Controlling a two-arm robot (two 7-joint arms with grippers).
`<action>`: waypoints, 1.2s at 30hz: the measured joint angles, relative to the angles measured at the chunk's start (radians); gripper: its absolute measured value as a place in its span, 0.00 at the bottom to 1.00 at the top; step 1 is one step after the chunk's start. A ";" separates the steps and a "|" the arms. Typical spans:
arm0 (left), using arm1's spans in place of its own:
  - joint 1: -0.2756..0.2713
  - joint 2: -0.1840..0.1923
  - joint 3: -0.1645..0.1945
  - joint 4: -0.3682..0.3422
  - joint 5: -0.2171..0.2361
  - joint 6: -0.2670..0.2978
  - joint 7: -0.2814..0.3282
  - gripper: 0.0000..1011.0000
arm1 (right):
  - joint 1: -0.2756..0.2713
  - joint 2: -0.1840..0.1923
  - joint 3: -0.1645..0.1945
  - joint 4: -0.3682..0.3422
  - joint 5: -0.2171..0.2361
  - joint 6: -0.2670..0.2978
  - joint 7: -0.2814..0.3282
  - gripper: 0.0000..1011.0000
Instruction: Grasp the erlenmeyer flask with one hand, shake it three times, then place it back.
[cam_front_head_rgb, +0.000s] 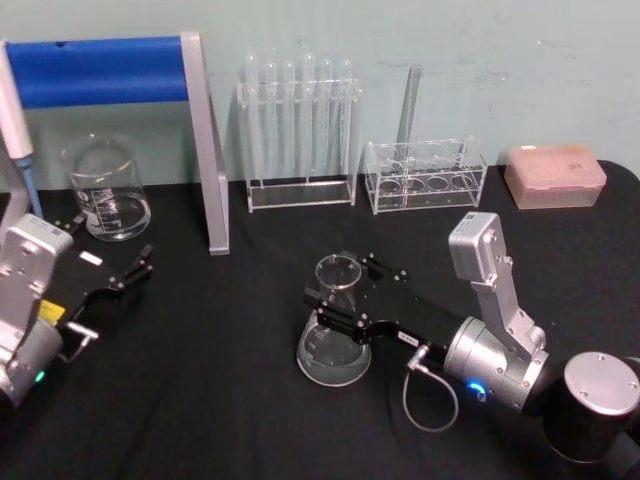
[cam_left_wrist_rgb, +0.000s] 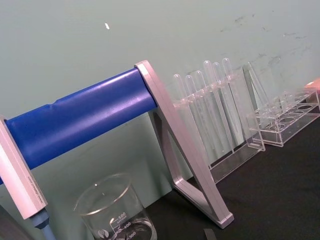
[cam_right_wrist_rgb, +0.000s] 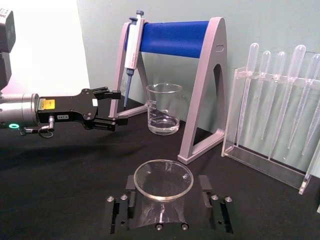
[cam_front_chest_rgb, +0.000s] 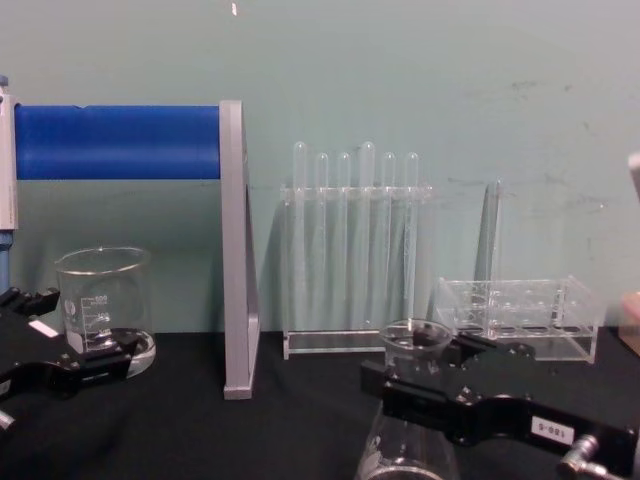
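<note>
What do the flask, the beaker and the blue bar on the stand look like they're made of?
Flask, with the right tool at its neck: clear glossy glass, see-through with rim glints. Beaker: likely glass too, transparent with white printed marks. Blue bar: probably plastic or foam, opaque with a soft sheen. The left tool sits open near the beaker.

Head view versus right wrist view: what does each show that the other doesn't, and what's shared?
Head view adds the pink rectangular plastic box at the back right, the low clear rack holding one tube, and the right gripper seen whole, around the neck of the clear glass erlenmeyer flask.
Right wrist view adds the whole white-and-blue pipette hanging on the grey, blue-barred stand.
Both share the flask, the stand, the clear glass beaker, the tall clear rack of tubes, and the open left gripper beside the beaker.
</note>
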 joint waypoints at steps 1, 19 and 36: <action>0.000 0.000 0.000 0.000 0.000 0.000 0.000 0.99 | 0.000 0.000 0.000 0.000 0.000 0.000 0.000 0.76; 0.000 0.000 0.000 0.000 0.000 0.000 0.000 0.99 | -0.005 0.001 0.002 -0.006 -0.001 0.000 -0.007 0.45; 0.000 0.000 0.000 0.000 0.000 0.000 0.000 0.99 | -0.048 0.045 0.086 -0.188 -0.031 0.090 -0.111 0.45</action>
